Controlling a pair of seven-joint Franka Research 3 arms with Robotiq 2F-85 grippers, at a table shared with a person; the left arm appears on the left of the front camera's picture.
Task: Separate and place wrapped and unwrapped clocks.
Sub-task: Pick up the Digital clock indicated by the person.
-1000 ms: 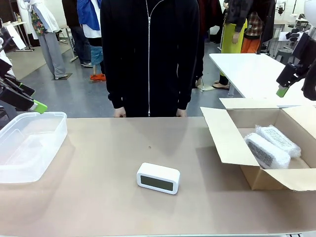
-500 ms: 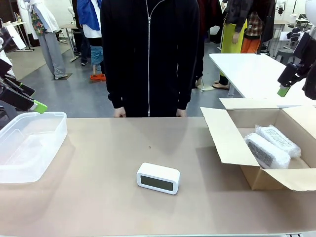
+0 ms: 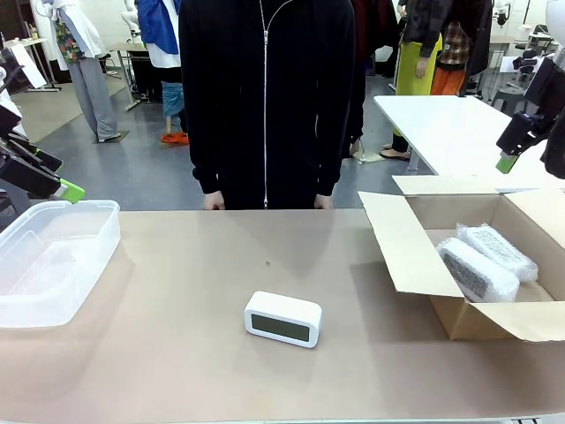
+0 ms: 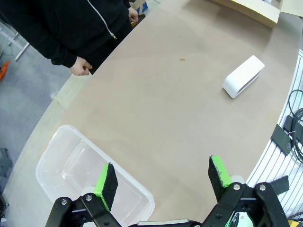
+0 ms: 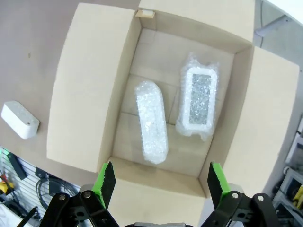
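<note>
Tabletop (image 3: 177, 353) scene, read from its left edge to its right edge. At the left edge sits a clear plastic tub (image 3: 97, 237), with nothing in it. The left gripper (image 4: 162, 177) hangs above the tub, its 2 green-padded fingers spread wide and holding nothing.

Midway along the tabletop, toward the near edge, stands 1 bare white clock (image 3: 282, 319), dark face toward the robot. It looks like a light, rigid shell of smooth plastic, likely slippery. A pinch from above across its front and back, at mid-length, seems safest, gentle on the face.

A person in black (image 3: 265, 97) stands at the far edge.

At the right edge an open cardboard box (image 3: 402, 243) holds 2 wrapped clocks (image 3: 477, 269) (image 3: 499, 250), side by side. Bubble wrap should squash and slide, so grip each across its narrow middle. The right gripper (image 5: 160, 182) hovers over the box, fingers apart and holding nothing.
</note>
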